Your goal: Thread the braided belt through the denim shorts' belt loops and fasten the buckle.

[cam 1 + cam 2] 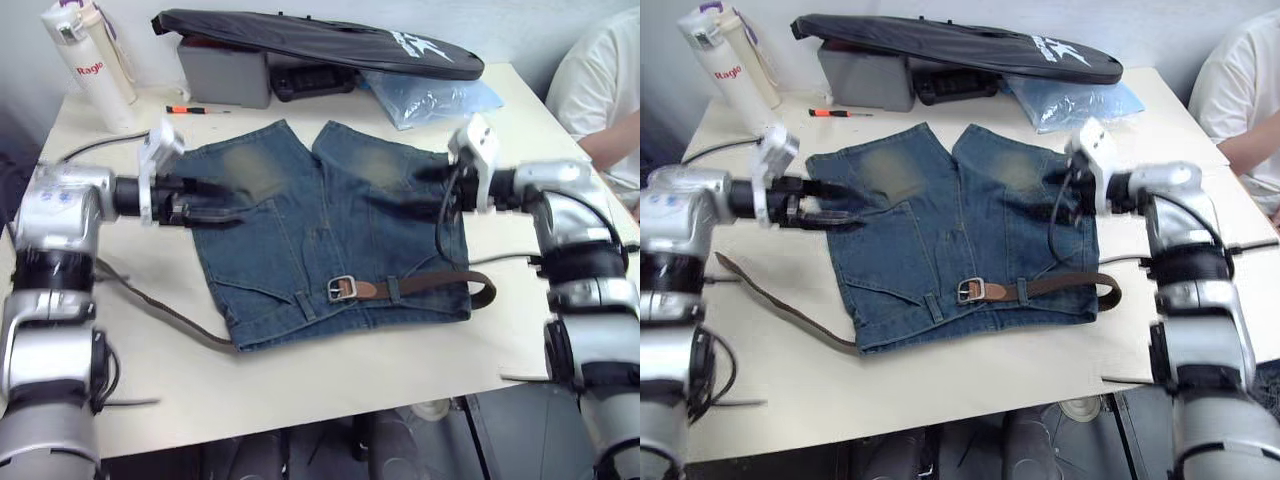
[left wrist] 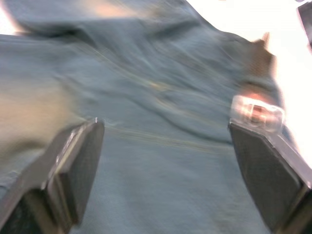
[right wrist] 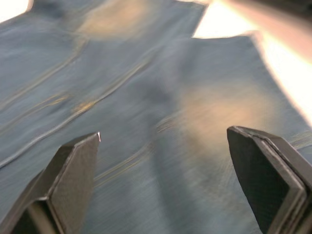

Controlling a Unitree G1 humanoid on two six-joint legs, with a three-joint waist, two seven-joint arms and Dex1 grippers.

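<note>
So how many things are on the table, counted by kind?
Shorts: 1
Belt with its buckle: 1
Black bag: 1
Grey box: 1
Blue plastic bag: 1
White bottle: 1
Orange and black screwdriver: 1
Black device: 1
Cream bottle: 1
Total: 9

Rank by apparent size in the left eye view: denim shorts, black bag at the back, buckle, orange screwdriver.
1. denim shorts
2. black bag, farther back, so likely bigger than it looks
3. orange screwdriver
4. buckle; the last two look close.
</note>
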